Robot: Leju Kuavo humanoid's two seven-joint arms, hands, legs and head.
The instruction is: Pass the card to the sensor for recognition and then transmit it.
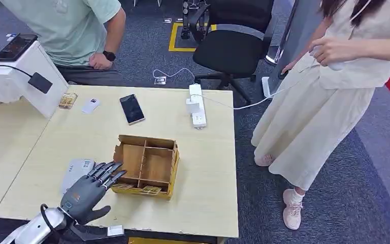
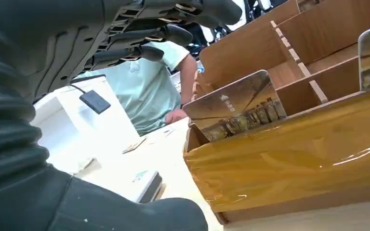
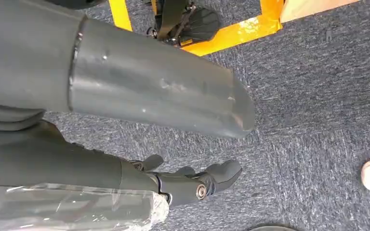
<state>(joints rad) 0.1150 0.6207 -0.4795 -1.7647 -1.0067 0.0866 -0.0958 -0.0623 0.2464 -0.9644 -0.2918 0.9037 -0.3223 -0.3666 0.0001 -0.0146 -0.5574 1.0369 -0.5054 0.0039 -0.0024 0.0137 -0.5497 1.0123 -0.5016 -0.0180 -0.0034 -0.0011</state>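
L hand (image 1: 89,189) hovers over the table (image 1: 203,203) just beside the wooden box (image 1: 147,165), fingers (image 1: 107,172) spread and stretched toward the box's near-left corner, holding nothing; no contact with a card yet as far as head view shows. R hand (image 3: 192,182) hangs down by the robot's side over the carpet, nothing in the fingers; how far closed, can't tell. Task card (image 2: 235,105) stands tilted in the front slot of the box, top edge sticking up above the front wall, printed face toward the wrist cam; in head view it's the card (image 1: 122,186) at the near-left of the front slot. Judgement: thin, stiff, light plastic w/ glossy face, so likely slippery; best taken by the exposed upper edge, thumb on one face and fingers on the other, lifted straight up so it doesn't catch the slot wall. Flat pads won't get under it elsewhere. Box front looks wrapped in shiny tape (image 2: 289,154), fingers may skid there. Count: 2 cards in the front slot, second card (image 1: 152,189) to the right; 1 box w/ several compartments; 1 black sensor pad (image 1: 40,82) on the white stand (image 1: 30,71) far left; 1 phone (image 1: 131,108); 1 power strip (image 1: 197,104); 1 small white card (image 1: 90,105) on table; 2 persons nearby.
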